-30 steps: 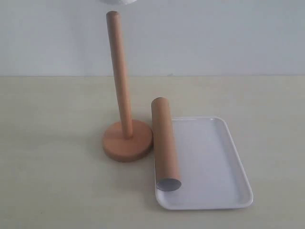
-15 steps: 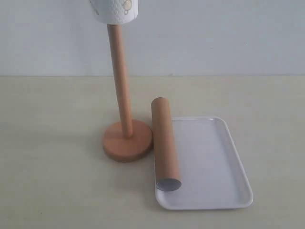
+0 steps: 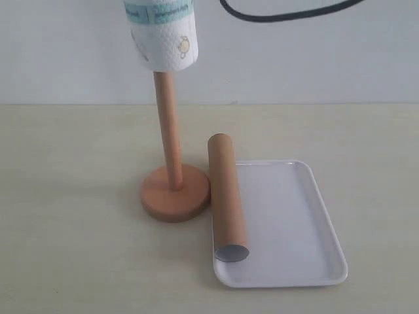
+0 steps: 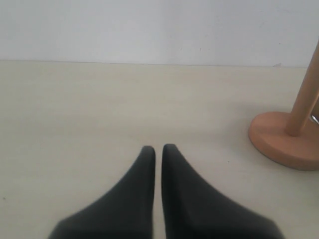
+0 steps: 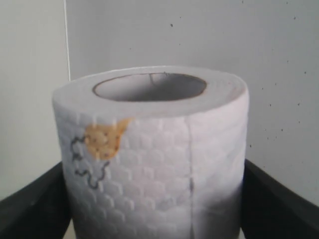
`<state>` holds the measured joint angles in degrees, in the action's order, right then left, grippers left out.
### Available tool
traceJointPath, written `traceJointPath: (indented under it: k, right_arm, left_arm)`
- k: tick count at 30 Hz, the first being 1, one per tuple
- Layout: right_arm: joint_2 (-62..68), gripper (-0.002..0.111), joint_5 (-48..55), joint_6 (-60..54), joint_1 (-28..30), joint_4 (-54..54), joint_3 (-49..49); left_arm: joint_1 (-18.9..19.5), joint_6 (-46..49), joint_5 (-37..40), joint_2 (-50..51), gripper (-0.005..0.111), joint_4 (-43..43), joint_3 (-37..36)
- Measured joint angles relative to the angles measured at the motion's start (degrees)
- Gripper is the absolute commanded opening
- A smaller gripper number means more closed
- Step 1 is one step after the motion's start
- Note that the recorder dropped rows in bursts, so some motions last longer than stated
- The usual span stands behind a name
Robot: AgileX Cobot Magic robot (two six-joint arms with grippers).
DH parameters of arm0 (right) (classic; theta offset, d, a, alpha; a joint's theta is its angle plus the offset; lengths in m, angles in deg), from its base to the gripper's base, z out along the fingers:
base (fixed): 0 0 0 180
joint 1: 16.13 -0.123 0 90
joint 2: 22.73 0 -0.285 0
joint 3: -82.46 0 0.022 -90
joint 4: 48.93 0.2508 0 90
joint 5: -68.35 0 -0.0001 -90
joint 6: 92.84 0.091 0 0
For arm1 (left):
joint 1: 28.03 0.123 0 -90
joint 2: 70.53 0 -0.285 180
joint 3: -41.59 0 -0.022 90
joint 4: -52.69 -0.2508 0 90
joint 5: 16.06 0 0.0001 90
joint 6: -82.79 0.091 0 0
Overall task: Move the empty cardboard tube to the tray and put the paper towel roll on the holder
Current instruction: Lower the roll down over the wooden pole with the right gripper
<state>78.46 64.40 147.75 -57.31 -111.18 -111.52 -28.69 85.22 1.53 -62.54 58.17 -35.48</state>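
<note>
The paper towel roll (image 3: pixel 162 36), white with a teal band and small yellow pictures, sits over the top of the holder's pole (image 3: pixel 169 131), and the pole's tip is hidden inside it. In the right wrist view my right gripper (image 5: pixel 152 201) is shut on the roll (image 5: pixel 152 149), with a black finger (image 5: pixel 279 199) on each side. The holder's round base (image 3: pixel 175 193) stands left of the tray (image 3: pixel 294 222). The empty cardboard tube (image 3: pixel 226 196) lies along the tray's left side. My left gripper (image 4: pixel 158 148) is shut and empty above the table, near the base (image 4: pixel 279 142).
A black cable (image 3: pixel 281 13) hangs across the top of the exterior view. Bare beige table (image 3: pixel 72 216) lies left of the holder and in front of it. A pale wall closes off the back.
The paper towel roll has come down from the top edge of the exterior view onto the pole's top. The black cable has come into view. The tube, the tray and the holder have stayed put.
</note>
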Motion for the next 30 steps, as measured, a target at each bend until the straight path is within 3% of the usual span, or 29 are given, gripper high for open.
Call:
traceJointPath:
  k: [15,23,30]
  right_arm:
    - [0.0,0.0,-3.83,-7.7,0.0,5.29,5.48]
    - [0.6,0.0,-10.05,-31.91,0.0,31.79,5.62]
    - [3.77,0.0,-13.34,-38.46,0.0,39.92,6.92]
  left_arm:
    - [0.0,0.0,0.0,0.0,0.004,0.0,0.0]
    - [0.0,0.0,0.0,0.0,0.004,0.0,0.0]
    - [0.0,0.0,0.0,0.0,0.004,0.0,0.0]
